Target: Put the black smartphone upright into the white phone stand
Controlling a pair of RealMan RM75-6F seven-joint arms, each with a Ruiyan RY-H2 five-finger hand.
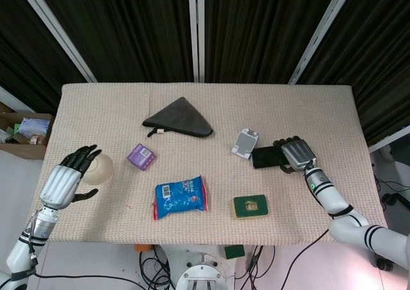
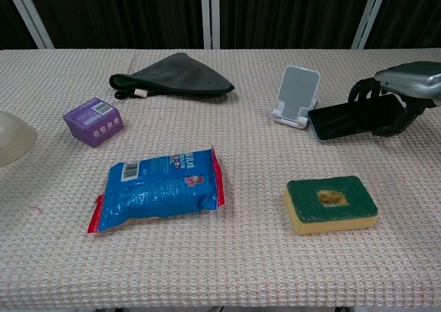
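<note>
R robot hand (image 1: 296, 154): fingers curled around the black smartphone (image 2: 353, 117), gripping its far end; phone tilted, near end low over the bench (image 1: 307, 111).
L robot hand (image 1: 69, 173): fingers spread, holding nothing, at the bench's L edge, well apart from R robot hand.
White phone stand (image 2: 298, 95): upright on bench, just beside phone's free end, on the inner side of R robot hand; stand unoccupied.
Sponge (image 2: 331, 202): green-topped, w/ a hole, nearer the robot than R robot hand.
Blue packet (image 2: 160, 188): btwn the two robot hands, front-centre.
Purple box (image 2: 94, 121): near L robot hand's inner side.
Cream bowl (image 1: 98, 168): overturned, just beside L robot hand's fingers.
Dark cloth (image 1: 179, 118): folded, beyond both robot hands.
</note>
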